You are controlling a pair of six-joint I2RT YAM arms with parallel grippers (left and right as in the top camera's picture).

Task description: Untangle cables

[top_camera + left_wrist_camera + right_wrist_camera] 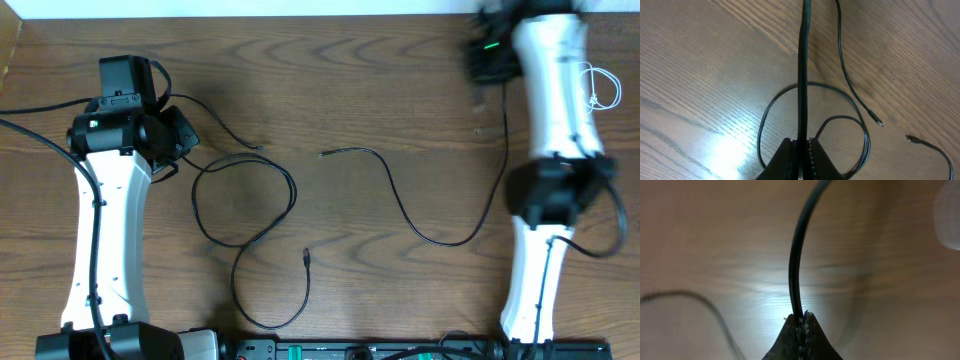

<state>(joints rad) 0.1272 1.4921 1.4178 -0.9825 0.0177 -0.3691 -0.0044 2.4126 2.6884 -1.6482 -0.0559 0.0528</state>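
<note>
Thin black cables lie spread over the wooden table. My left gripper (185, 140) (801, 142) is shut on one black cable (802, 75), which runs straight up the left wrist view; its looping length (285, 185) curls to a plug end (306, 258). Beside it, the same cable's other end hangs down, with a small plug. My right gripper (488, 58) (801, 316), blurred at the far right, is shut on a second black cable (795, 255) that sweeps across the middle (400, 200). Past the right arm lies a coiled white cord (600, 88).
Thick black robot cables trail off the left arm (30, 105) and hang by the right arm (612, 230). A strip of equipment (400, 352) lines the near edge. The table's far edge (250, 12) runs along the top.
</note>
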